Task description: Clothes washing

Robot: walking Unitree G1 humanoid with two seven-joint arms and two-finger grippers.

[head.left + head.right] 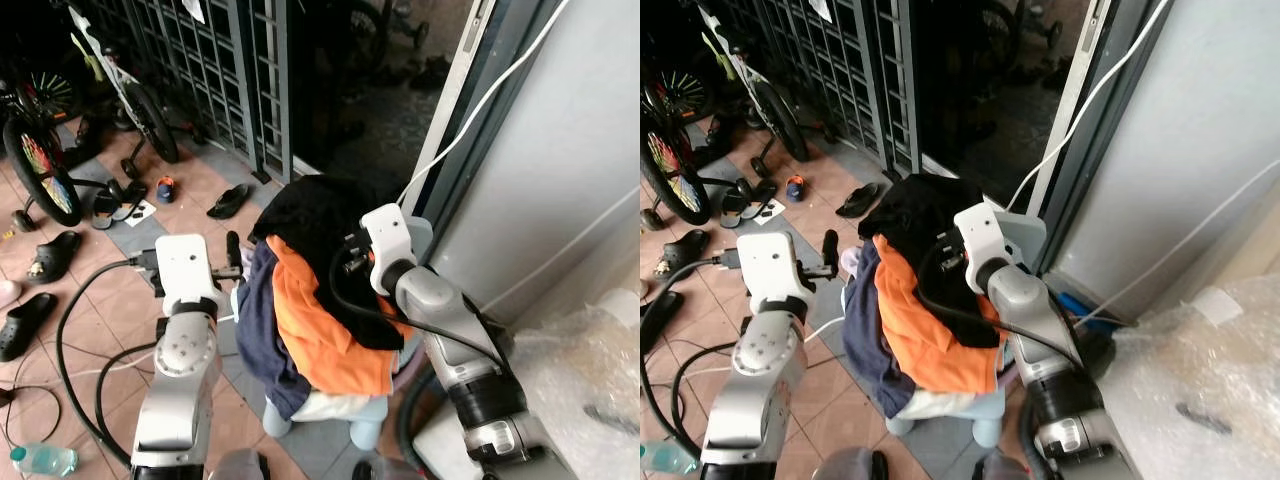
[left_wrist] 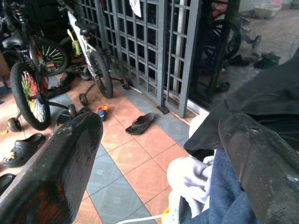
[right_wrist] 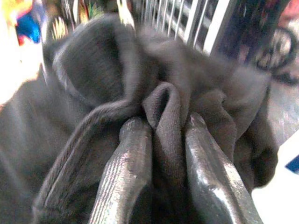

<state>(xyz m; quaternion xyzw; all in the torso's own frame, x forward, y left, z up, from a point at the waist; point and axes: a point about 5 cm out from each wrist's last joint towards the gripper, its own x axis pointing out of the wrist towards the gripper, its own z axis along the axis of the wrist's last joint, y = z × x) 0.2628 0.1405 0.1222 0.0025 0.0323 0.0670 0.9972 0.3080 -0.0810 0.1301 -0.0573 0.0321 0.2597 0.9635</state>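
A heap of clothes rests on a pale blue stool [image 1: 365, 428]: a black garment [image 1: 305, 215] on top, an orange shirt [image 1: 325, 335] under it, a navy piece [image 1: 258, 325] hanging down the left side, and something white [image 2: 189, 175] at the bottom. My right gripper [image 3: 166, 128] is shut on a fold of the black garment, its fingers [image 3: 124, 172] pinching the cloth at the top of the heap. Beside the heap's left edge, my left gripper [image 2: 163, 140] stands open, with the navy cloth close to one finger [image 2: 261, 163] and nothing held.
Bicycles [image 1: 45, 165] and a metal gate [image 1: 220, 70] stand at the back left. Sandals [image 1: 228, 200] and shoes lie scattered on the tiled floor. A black cable [image 1: 75, 330] loops beside my left arm, near a water bottle [image 1: 40, 458]. Bubble wrap [image 1: 585, 370] and a grey wall lie right.
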